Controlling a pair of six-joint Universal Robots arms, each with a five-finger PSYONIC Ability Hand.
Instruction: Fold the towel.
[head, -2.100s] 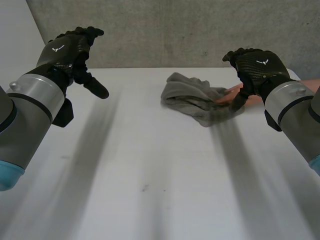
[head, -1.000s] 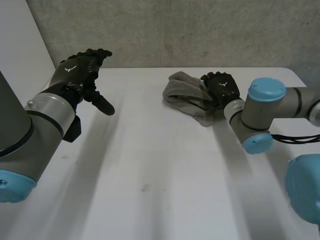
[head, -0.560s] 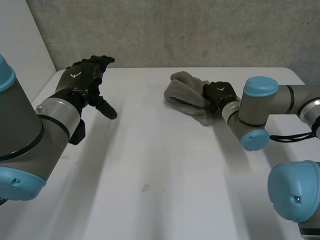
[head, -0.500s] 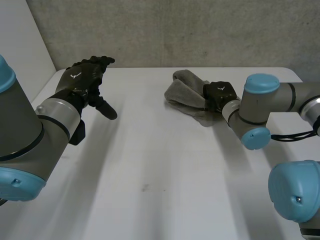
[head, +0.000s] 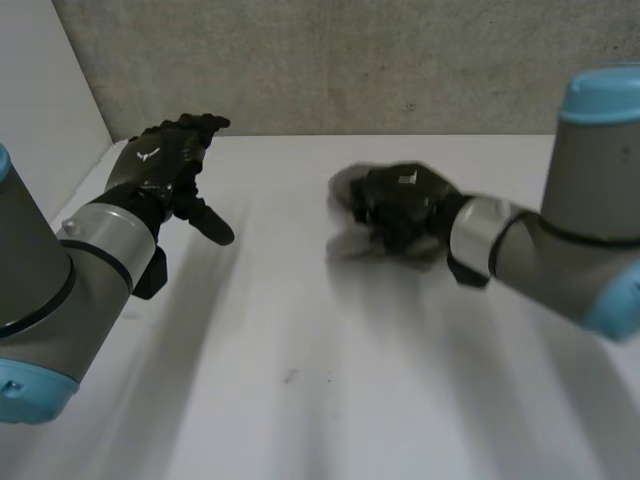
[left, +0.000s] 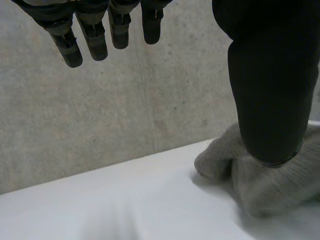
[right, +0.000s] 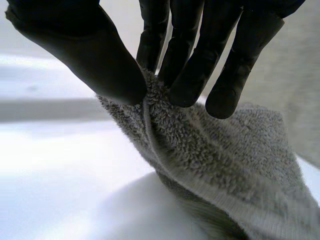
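A crumpled grey towel (head: 345, 243) lies at the far middle of the white table (head: 300, 360), and my right hand (head: 400, 205) is on top of it. In the right wrist view the thumb and fingers (right: 185, 55) pinch a hemmed edge of the towel (right: 210, 160), lifting it off the table. My left hand (head: 165, 160) hovers above the table's far left, fingers straight and spread. In the left wrist view the left hand (left: 270, 85) holds nothing, and the towel (left: 260, 185) bunches beyond its thumb.
A grey concrete wall (head: 350, 60) runs behind the table's far edge. A pale wall panel (head: 40, 100) stands at the far left. Bare tabletop stretches across the near half.
My right hand closed on the towel's edge and has swept left and nearer with it. The person's hand seen earlier by the towel has gone. My left hand has come down a little.
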